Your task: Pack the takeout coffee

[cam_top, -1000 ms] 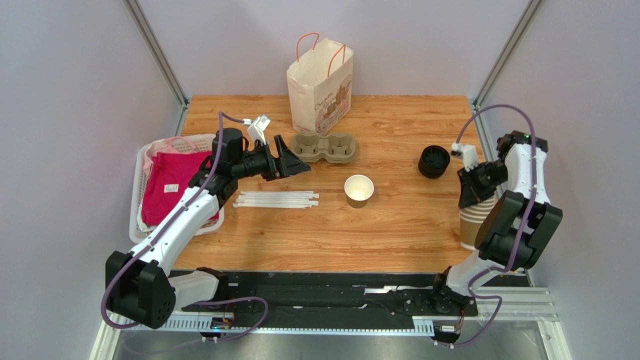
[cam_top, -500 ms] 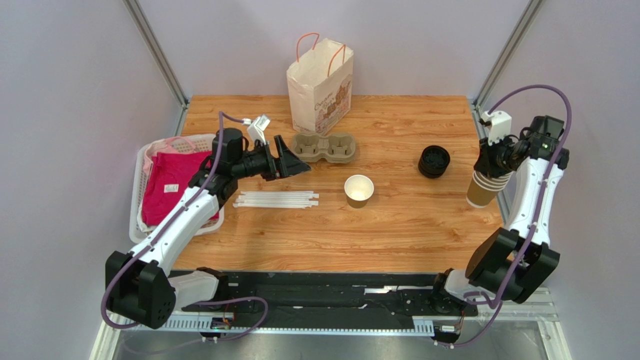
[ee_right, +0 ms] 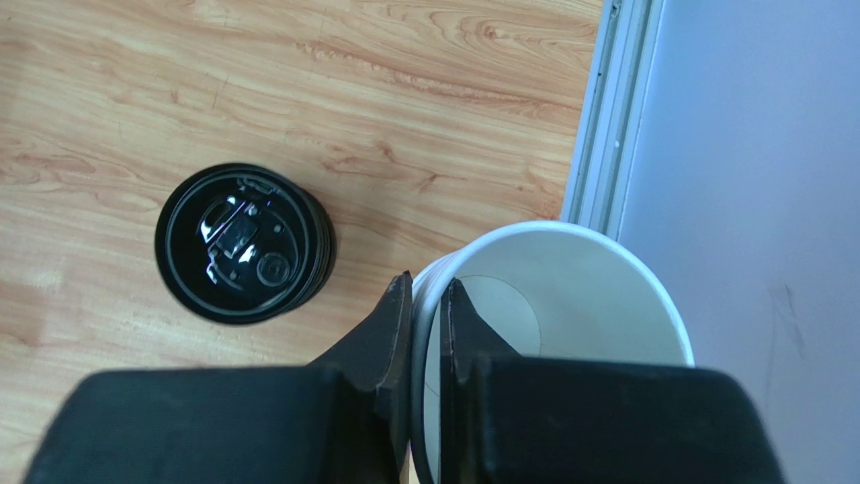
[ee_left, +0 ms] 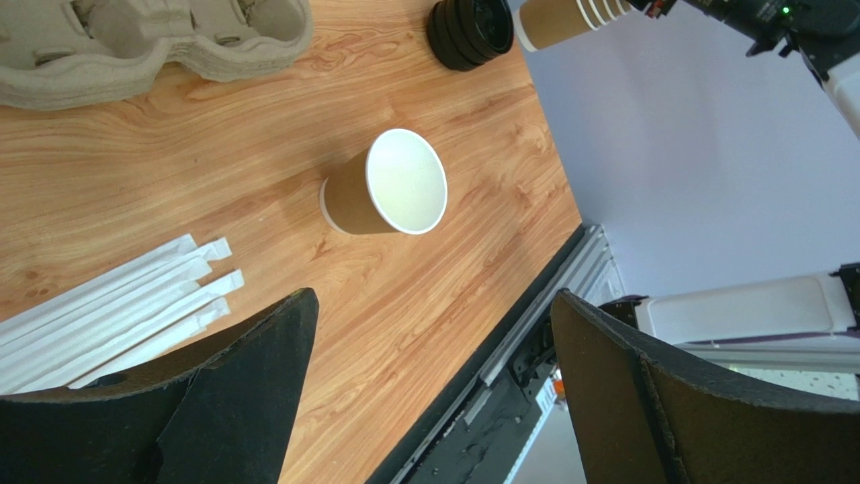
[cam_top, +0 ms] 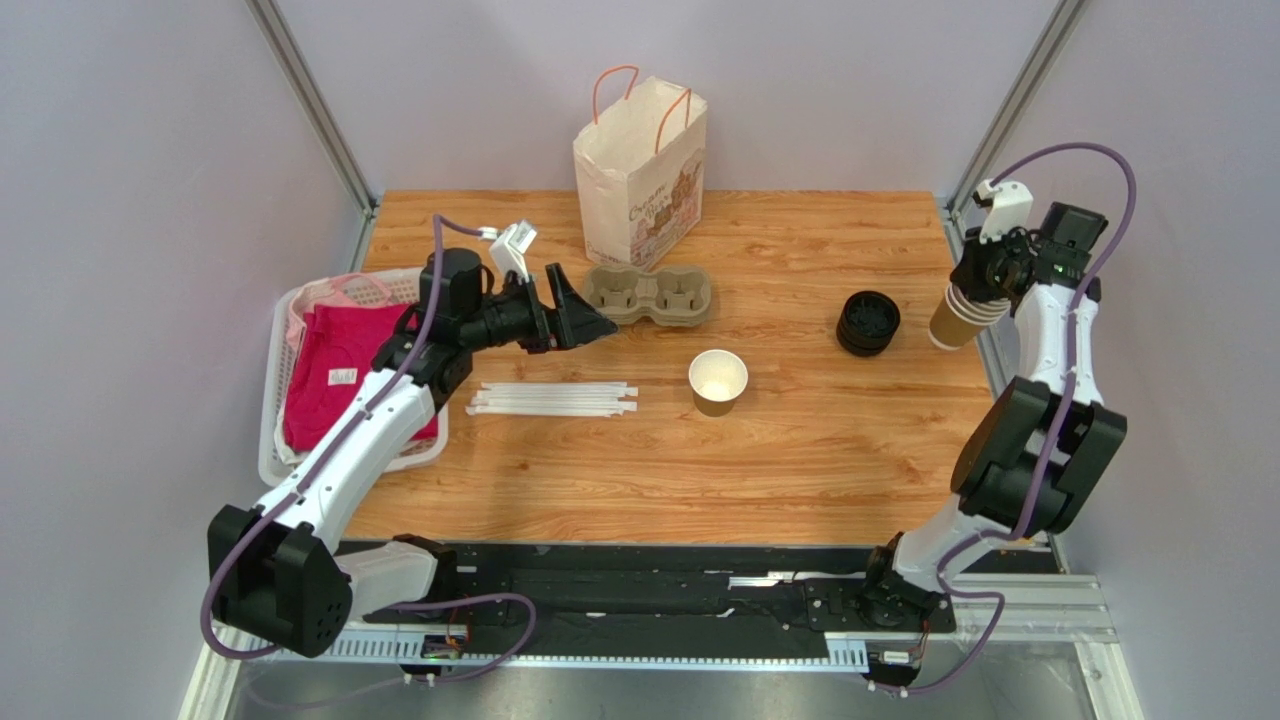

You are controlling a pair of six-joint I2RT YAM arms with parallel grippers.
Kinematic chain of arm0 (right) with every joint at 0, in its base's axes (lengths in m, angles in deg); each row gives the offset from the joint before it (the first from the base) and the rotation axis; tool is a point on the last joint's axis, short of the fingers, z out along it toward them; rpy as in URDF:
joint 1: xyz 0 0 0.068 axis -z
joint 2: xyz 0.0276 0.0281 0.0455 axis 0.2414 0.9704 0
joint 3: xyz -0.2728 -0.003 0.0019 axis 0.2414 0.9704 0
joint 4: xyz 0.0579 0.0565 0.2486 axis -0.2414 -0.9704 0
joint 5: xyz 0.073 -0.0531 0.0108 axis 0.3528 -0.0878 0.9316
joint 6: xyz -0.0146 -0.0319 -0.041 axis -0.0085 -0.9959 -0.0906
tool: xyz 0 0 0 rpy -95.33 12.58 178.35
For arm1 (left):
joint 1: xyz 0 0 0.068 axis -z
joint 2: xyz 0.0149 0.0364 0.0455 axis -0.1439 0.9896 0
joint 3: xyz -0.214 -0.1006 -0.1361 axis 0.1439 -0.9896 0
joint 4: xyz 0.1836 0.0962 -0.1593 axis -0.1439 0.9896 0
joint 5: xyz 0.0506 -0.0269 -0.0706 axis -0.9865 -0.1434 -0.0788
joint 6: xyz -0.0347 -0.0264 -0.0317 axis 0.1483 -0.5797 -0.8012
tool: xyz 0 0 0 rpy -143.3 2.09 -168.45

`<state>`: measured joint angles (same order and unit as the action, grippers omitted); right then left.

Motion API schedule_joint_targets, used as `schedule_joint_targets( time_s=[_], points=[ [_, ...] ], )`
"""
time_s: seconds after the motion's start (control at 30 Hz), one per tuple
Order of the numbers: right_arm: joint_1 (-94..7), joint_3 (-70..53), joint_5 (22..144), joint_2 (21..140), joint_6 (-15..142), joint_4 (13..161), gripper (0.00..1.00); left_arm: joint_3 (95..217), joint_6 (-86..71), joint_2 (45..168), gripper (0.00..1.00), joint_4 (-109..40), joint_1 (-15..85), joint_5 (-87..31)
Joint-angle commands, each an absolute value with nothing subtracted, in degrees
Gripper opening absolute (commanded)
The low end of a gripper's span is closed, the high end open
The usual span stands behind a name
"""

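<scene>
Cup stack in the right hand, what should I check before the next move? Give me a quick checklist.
1. Grip of right hand on rim of cup stack: ok.
2. The left hand open and free: ok.
3. Lid on single cup: not ok, top open.
4. Nothing covering lid stack: ok.
5. The paper bag upright: ok.
6. Bag mouth open wide enough: cannot tell.

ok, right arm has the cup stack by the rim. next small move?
Probably set the cup stack down at the right edge of the table and open the right fingers: they pinch its rim, while the single cup stands lidless and the black lids wait beside the stack.
</scene>
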<state>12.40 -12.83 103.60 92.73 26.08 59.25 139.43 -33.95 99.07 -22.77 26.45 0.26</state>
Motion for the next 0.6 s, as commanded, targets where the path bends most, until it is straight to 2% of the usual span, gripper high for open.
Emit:
schedule_joint_targets(
  time_s=[0.0,0.27,0.53,0.57],
  points=[
    [10.6,-20.9,102.9,97.8,29.6,64.7,0.0,142.4,-31.5,99.4,0.95,-21.9,25.9,-0.3],
    [6.1,-24.6,97.5,103.6,30.5,69.5,0.0,143.7,-30.9,101.1,0.95,-21.9,25.7,-0.7],
    [4.0,-24.9,94.9,107.6,30.7,73.4,0.07,144.9,-29.9,102.0,0.95,-20.7,25.5,-0.7],
    [3.8,-25.2,94.3,108.0,30.7,73.1,0.1,144.9,-29.9,102.1,0.95,-20.5,25.5,-0.7]
  ],
)
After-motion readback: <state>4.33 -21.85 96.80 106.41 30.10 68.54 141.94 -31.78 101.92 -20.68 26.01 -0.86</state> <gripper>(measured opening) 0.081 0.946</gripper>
